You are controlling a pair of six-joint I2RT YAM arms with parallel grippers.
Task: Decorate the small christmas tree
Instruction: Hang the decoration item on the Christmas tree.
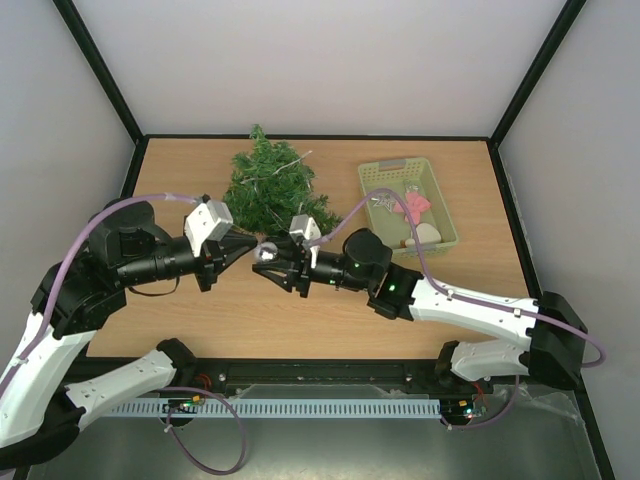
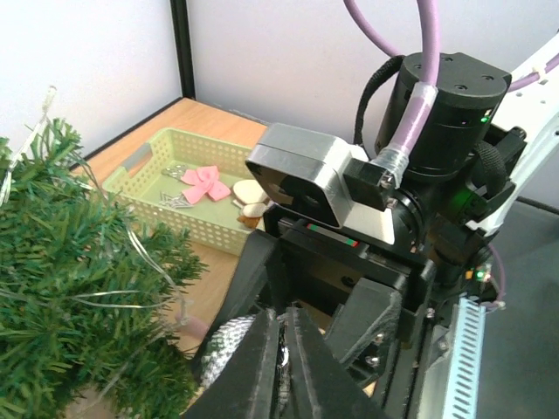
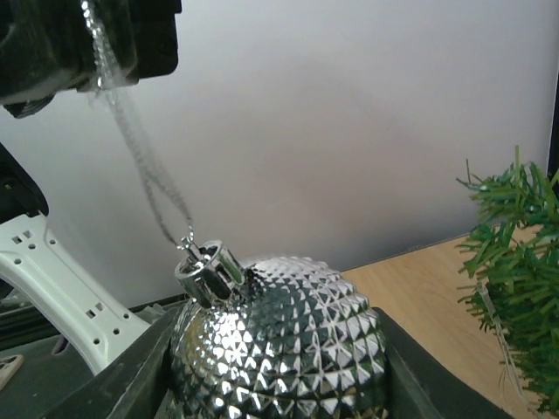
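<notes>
Jaws of my left gripper (image 1: pixel 249 244) pinch the silver thread (image 3: pixel 147 170) of a faceted silver bauble (image 3: pixel 279 345) clamped in my right gripper (image 1: pixel 270 263), just in front of the small christmas tree (image 1: pixel 270 188), a dark green bristly cone with silvery strands, beside the pale green basket (image 1: pixel 447 222) on the table (image 1: pixel 180 185).

Small christmas tree (image 1: pixel 268 185), dark green and bristly, flat on the table (image 1: pixel 180 180), tip toward its far edge.
</notes>
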